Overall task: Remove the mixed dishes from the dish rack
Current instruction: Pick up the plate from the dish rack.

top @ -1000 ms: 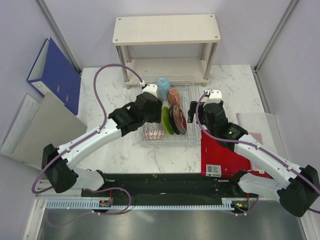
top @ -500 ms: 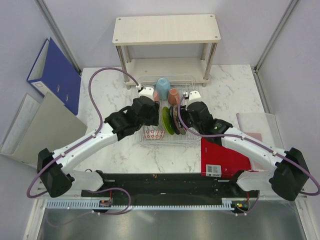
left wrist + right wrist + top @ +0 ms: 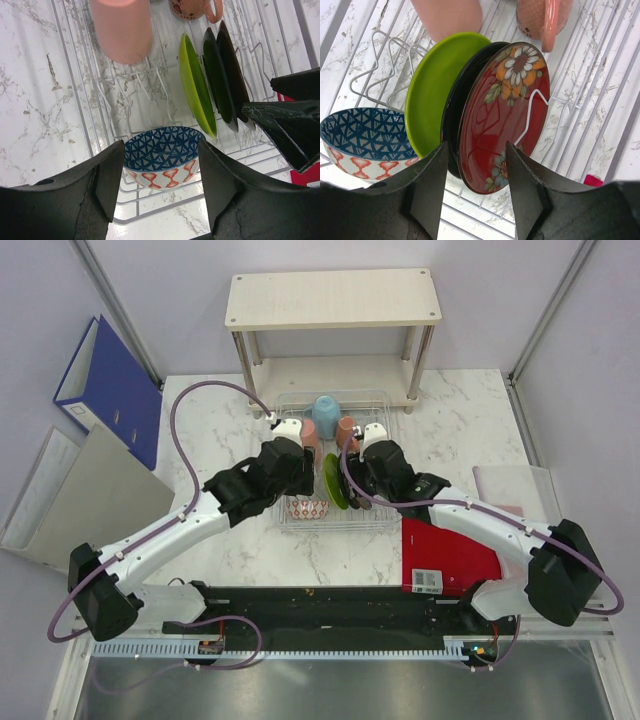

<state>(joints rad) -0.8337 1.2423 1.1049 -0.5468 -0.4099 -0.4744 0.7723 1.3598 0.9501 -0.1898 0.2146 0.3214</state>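
Note:
The silver wire dish rack (image 3: 340,528) holds a light blue cup (image 3: 326,410), a pink cup (image 3: 310,430), a terracotta mug (image 3: 347,430), an upright lime-green plate (image 3: 331,480), a dark red flowered plate (image 3: 507,115) with a black plate (image 3: 451,125) behind it, and a red-white and blue bowl (image 3: 308,508). My left gripper (image 3: 161,170) is open above the bowl (image 3: 160,155), one jaw on each side. My right gripper (image 3: 475,170) is open, its jaws either side of the lower edge of the red and black plates. My right gripper's fingers (image 3: 290,125) show in the left wrist view.
A beige two-tier wooden shelf (image 3: 333,300) stands behind the rack. A red flat object (image 3: 445,555) lies right of the rack. A blue binder (image 3: 110,390) and grey boards (image 3: 90,490) are at the left. A grey tray (image 3: 520,490) sits far right.
My right gripper has moved left from beside the rack to over the dark plates. My left gripper has shifted slightly left and nearer, over the bowl.

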